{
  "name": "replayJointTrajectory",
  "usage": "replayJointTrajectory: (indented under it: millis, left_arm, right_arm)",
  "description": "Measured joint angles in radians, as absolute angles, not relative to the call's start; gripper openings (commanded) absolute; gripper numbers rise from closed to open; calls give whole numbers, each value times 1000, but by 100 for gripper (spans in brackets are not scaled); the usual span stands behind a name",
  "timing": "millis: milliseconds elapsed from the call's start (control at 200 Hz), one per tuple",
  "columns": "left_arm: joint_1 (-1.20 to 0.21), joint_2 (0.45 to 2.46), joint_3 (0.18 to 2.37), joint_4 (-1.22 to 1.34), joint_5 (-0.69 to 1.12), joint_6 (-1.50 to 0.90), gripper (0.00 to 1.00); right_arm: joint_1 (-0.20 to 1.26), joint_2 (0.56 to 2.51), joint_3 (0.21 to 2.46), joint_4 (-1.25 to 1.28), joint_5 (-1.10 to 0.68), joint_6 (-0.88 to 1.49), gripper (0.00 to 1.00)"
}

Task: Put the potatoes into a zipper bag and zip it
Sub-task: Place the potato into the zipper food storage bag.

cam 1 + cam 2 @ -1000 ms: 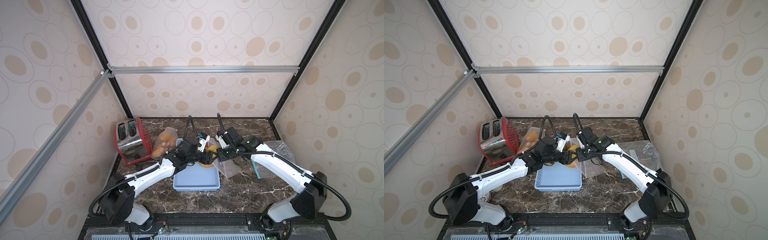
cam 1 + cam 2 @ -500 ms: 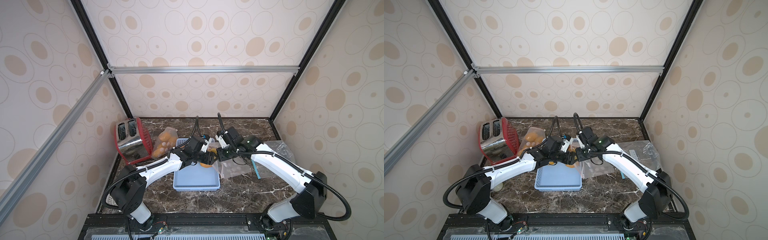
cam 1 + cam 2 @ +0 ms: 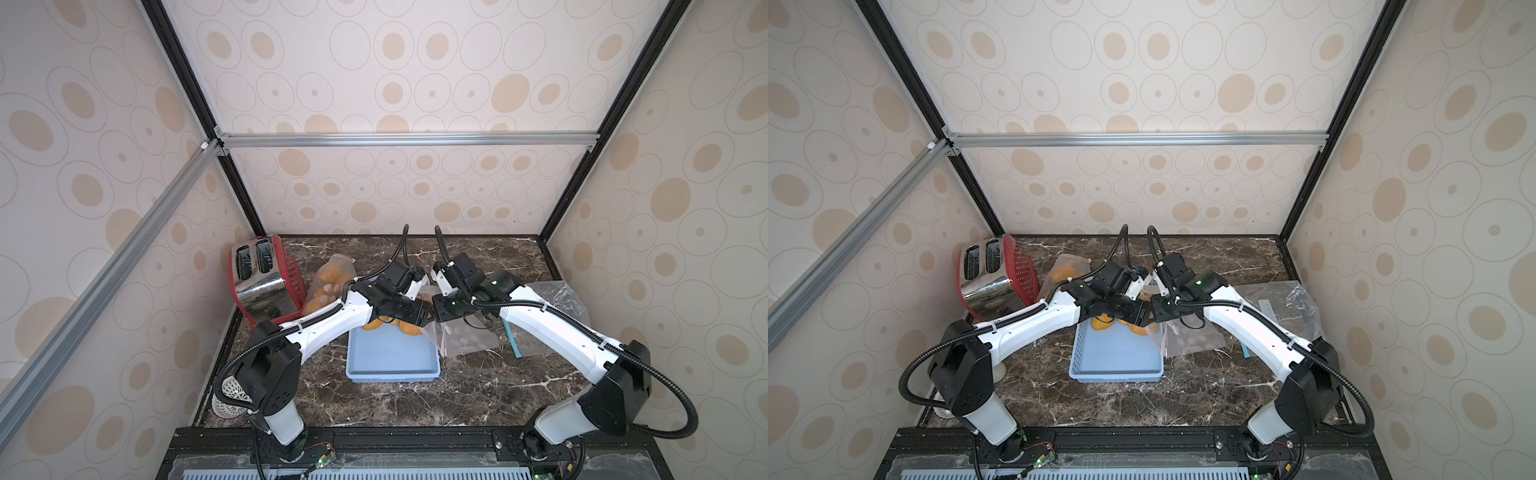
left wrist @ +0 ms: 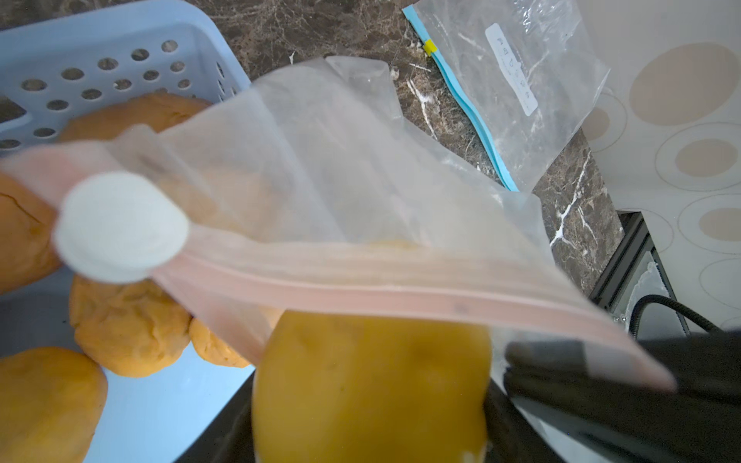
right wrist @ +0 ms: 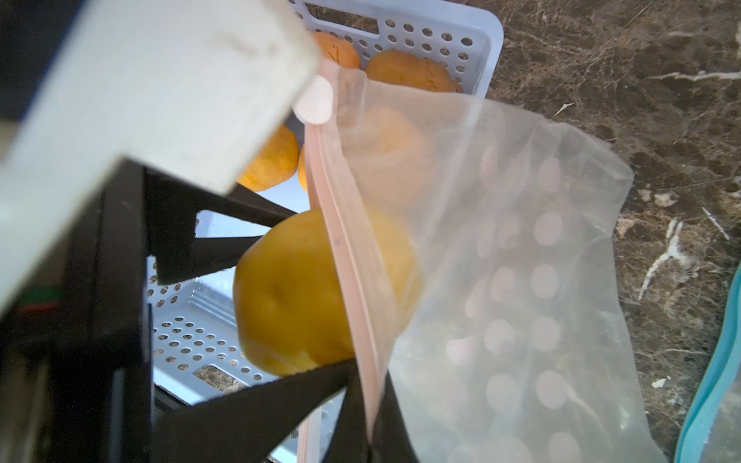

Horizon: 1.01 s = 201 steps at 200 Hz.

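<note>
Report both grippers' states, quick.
Left gripper: closed on a yellow potato.
Right gripper: closed on the zip edge of the pink-zip bag.

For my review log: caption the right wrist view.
Left gripper holds a yellow potato at the pink-zippered bag pinched by right gripper.

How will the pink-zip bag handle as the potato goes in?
Likely floppy: bag drapes from the one edge the right gripper pinches. Mouth may collapse; film looks thin and wrinkled. The potato could drag it down.
</note>
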<state>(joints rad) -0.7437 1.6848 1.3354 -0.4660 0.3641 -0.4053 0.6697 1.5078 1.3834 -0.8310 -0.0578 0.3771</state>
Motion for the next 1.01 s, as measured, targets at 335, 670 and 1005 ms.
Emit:
replayJointTrajectory:
  millis: [335,670,1005]
  left_arm:
    - [-741,1685,1396,-554,414,-380,80]
    - [-739,1683,1409,-567,419,-373,80]
    - [-703,1504,1330,-502,365,-394,66]
  right_arm:
    - [645,1514,1383,-789,-115,395,0]
    - [604,1515,1361,-738,-200,419,0]
    - [563,1515,1318,-702,-298,449,0]
